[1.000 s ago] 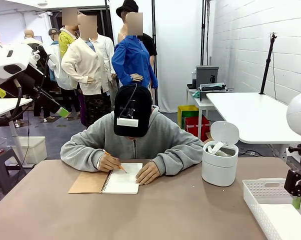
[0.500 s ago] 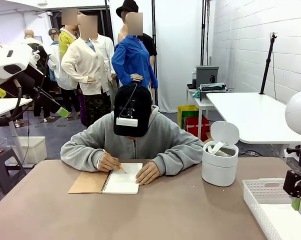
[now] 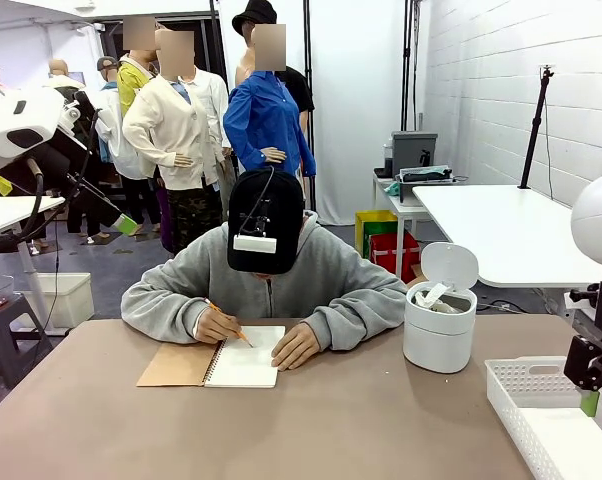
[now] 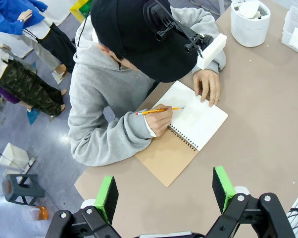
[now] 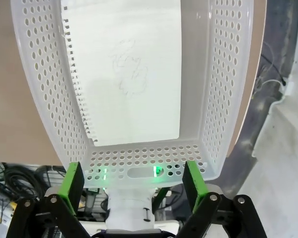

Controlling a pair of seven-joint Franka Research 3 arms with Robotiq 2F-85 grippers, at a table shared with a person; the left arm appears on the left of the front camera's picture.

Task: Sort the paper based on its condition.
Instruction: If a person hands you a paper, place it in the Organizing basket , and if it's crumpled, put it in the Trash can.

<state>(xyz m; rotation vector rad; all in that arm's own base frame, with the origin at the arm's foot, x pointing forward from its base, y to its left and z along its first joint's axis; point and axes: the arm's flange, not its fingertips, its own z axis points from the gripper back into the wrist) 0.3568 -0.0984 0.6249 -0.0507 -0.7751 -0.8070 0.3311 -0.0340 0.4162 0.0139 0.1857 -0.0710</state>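
The sheet (image 5: pixel 124 69) in the tray (image 5: pixel 40 99) beyond the right gripper's (image 5: pixel 131 179) 2 parted fingers looks light and floppy, best pinched at its torn edge.

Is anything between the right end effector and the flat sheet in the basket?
Nothing visible. The right end effector is open above the white basket, and the flat sheet lies uncovered on its floor.

Pretty bright, even overhead light everywhere, only soft shadows on my table (image 3: pixel 361 420). My wrist cams bend stuff at the edges. Small green glow on the basket (image 5: pixel 208 99) wall. Everything's sharp, no blur.
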